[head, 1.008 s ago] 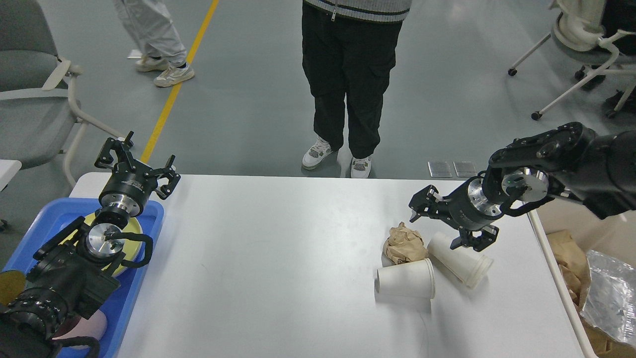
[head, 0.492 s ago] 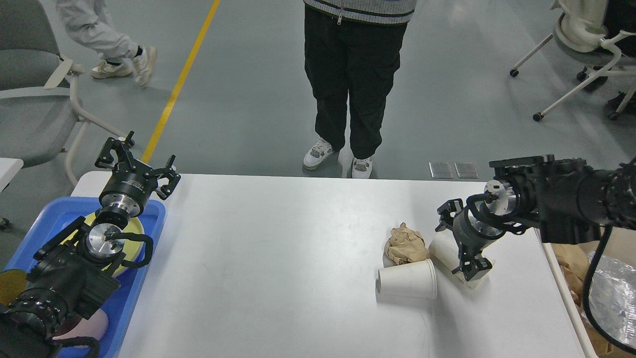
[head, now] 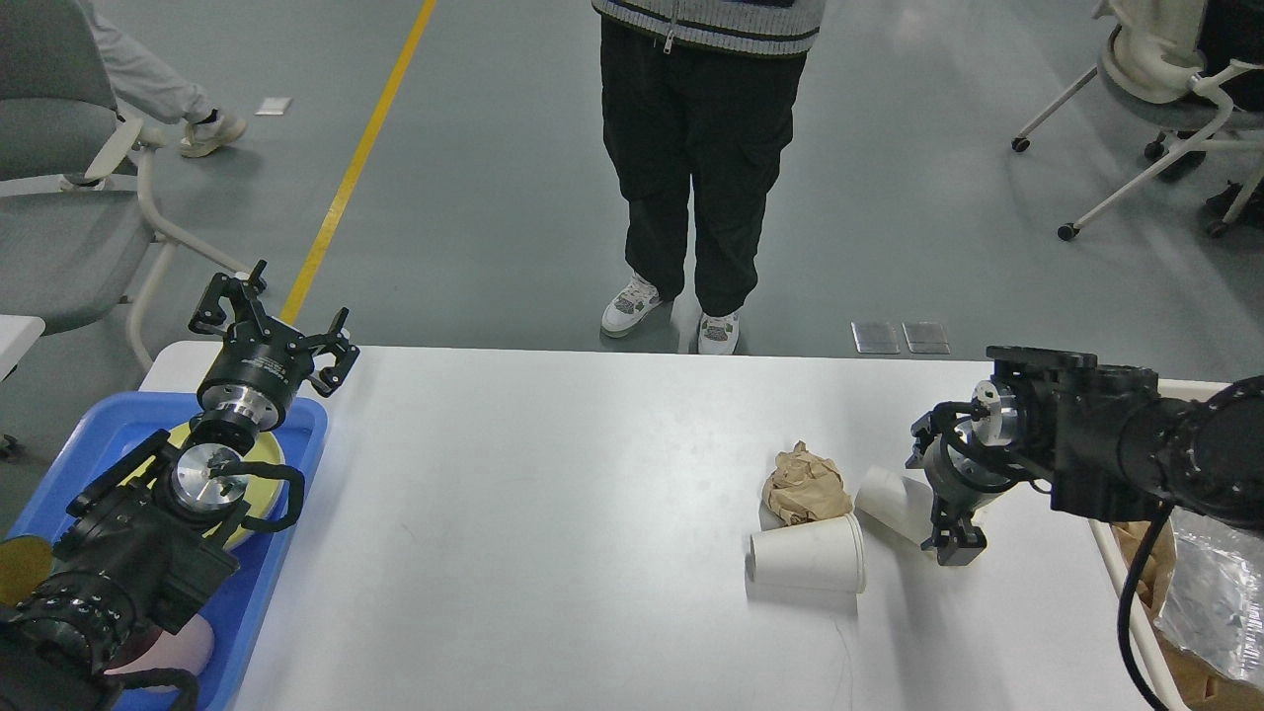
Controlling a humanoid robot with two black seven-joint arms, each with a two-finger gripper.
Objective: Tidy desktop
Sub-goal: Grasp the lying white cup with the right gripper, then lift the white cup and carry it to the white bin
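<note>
The desktop (head: pixel 553 513) is the big white table that fills the low middle of the view. Most of it is bare. The mess sits at about 4 o'clock from its middle: a brown paper ball (head: pixel 805 484), a white paper cup (head: pixel 808 555) lying on its side right under the ball, and a second cup (head: pixel 894 504) lying tilted just to the right of the ball.

The right gripper (head: pixel 950 499) comes in from 3 o'clock and points down at the wide end of the second cup. It looks like it is around that cup's end, but it is dark and seen from the side, so I cannot tell if its fingers are open or closed on it.

The left gripper (head: pixel 269 326) is up at 10 o'clock, above the blue tray (head: pixel 267 583). Its fingers are spread wide and hold nothing. In the tray there is a yellow plate (head: pixel 259 464) under the arm.

Past the table's right edge, at 4 o'clock, a bin (head: pixel 1190 592) holds brown paper and a shiny bag.

I think the tidying is part way. Some things already sit in the tray and the bin. Two cups and the paper ball are left on the table. The right arm seems to be working on one cup now.
</note>
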